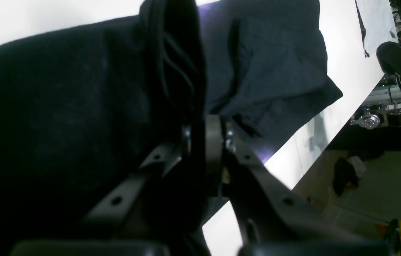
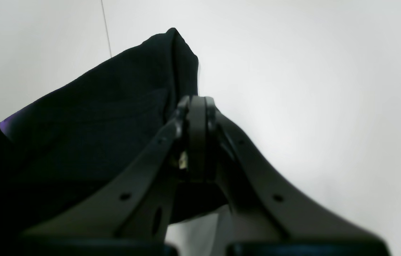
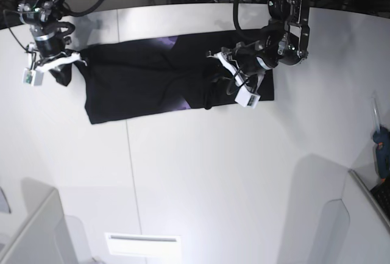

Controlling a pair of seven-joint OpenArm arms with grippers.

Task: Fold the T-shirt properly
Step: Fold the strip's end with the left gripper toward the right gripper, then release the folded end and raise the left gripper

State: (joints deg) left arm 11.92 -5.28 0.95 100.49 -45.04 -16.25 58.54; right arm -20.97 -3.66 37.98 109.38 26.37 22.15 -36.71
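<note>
The black T-shirt (image 3: 140, 84) lies stretched across the back of the white table (image 3: 201, 172), with small patches of purple print showing at its folds. At the shirt's left end in the base view, my right gripper (image 3: 81, 63) is shut on nothing, above the cloth's edge. The right wrist view shows its fingertips (image 2: 196, 110) closed and empty above the T-shirt (image 2: 97, 124). My left gripper (image 3: 213, 75) is over the shirt's right half. In the left wrist view its jaws (image 1: 204, 142) are shut on a bunched-up fold of the T-shirt (image 1: 267, 71), lifted off the table.
A thin seam (image 3: 131, 172) runs down the tabletop. A white slab (image 3: 142, 244) lies near the front edge, and a blue object (image 3: 382, 148) sits at the far right. The table's edge (image 1: 328, 142) drops to the floor beside the left arm.
</note>
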